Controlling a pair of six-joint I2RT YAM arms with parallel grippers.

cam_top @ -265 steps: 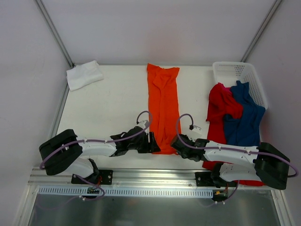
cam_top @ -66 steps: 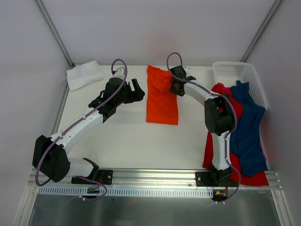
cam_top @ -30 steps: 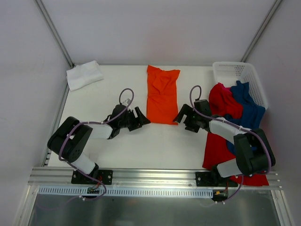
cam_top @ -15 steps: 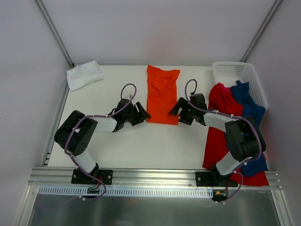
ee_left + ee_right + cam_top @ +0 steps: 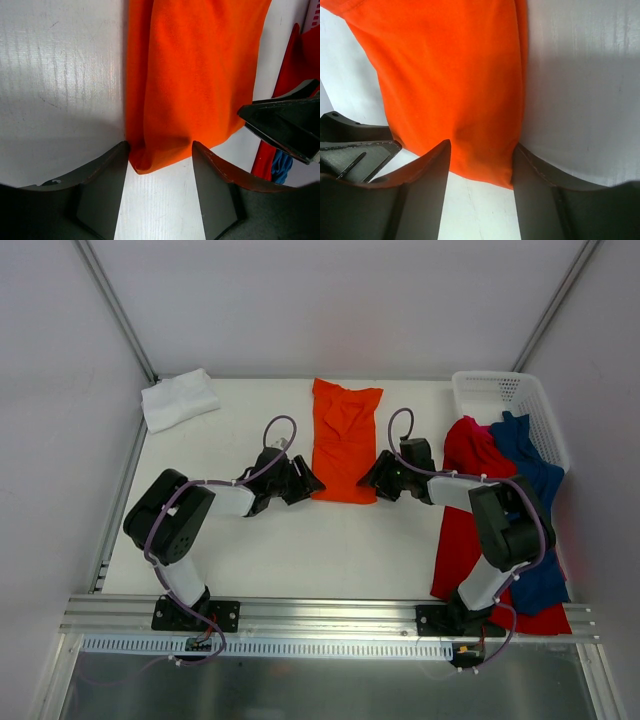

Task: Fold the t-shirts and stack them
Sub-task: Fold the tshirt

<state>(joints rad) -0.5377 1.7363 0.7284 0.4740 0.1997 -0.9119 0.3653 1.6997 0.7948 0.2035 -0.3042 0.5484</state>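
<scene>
Left fingers (image 5: 101,196), right fingers (image 5: 420,192) advanced, straddling soft folded orange t-shirt (image 5: 343,443)

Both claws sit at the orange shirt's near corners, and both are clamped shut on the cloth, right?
Not shut. The wrist views show the left claw and the right claw open, each straddling a near corner of the orange shirt.

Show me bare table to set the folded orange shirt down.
Bare table lies between the white shirt and orange shirt, and along the near edge. The right side is crowded: red shirt and blue shirt spill from the basket.
</scene>
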